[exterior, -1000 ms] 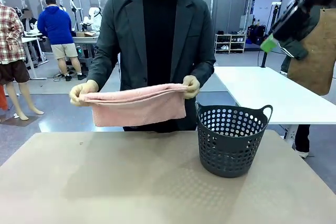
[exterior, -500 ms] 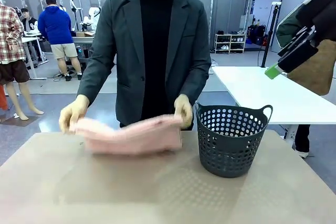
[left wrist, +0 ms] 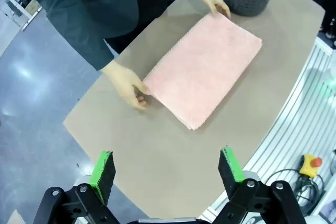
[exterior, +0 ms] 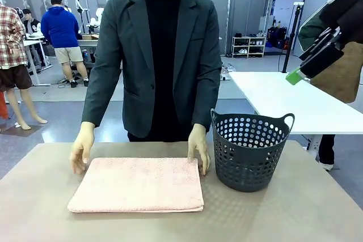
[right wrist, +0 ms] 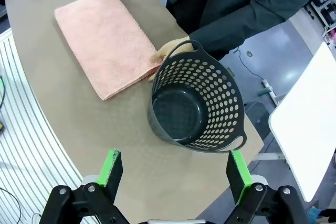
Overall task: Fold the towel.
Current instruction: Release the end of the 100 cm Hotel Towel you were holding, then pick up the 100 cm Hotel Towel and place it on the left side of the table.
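Both tools, the left tool (left wrist: 166,163) and the right tool (right wrist: 173,165), hang spread wide and empty high above the bench (exterior: 272,213). The towel (exterior: 139,184) lies flat just left of the basket (exterior: 249,157), with the person's hands (exterior: 198,150) on its far corners. A second ago it was held up in the air. Folding looks about to start. Next, a tool should come down and pinch a near corner.
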`<state>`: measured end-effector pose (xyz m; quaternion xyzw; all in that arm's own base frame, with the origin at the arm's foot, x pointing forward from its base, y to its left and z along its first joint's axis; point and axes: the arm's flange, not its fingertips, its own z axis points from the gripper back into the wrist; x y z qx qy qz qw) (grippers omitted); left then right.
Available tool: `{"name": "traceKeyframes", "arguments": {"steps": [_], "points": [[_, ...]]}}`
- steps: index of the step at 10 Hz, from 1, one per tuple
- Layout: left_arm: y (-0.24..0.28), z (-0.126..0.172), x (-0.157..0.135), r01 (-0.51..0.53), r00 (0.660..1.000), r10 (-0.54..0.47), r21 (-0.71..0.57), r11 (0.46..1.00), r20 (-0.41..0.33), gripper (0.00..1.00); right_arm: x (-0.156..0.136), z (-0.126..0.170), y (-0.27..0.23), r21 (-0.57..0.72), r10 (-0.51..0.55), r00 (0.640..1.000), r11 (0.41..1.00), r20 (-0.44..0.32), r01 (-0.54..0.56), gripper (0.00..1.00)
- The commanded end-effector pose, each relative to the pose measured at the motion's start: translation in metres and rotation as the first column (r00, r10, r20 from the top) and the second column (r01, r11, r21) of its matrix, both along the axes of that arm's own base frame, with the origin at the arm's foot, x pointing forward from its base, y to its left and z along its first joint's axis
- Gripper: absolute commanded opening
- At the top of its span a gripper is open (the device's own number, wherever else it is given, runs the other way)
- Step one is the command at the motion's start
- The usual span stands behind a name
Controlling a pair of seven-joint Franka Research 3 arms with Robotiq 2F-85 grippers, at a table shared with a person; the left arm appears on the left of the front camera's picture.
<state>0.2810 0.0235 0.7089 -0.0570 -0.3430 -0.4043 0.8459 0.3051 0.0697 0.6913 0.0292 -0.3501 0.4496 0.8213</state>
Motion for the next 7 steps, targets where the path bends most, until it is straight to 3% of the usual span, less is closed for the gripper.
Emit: {"name": "traceKeyframes", "arguments": {"steps": [1, 7], "points": [[-0.0009, -0.0004, -0.0019, -0.02, 1.0, 0.02, -0.001, 1.0, -0.005, 1.0, -0.0014, -0.0013, -0.0001, 0.006, -0.018, 1.0, 1.0, -0.002, 0.018, 1.0], [-0.0009, -0.0004, -0.0019, -0.02, 1.0, 0.02, -0.001, 1.0, -0.005, 1.0, -0.0014, -0.0013, -0.0001, 0.006, -0.018, 1.0, 1.0, -0.002, 0.018, 1.0]]}}
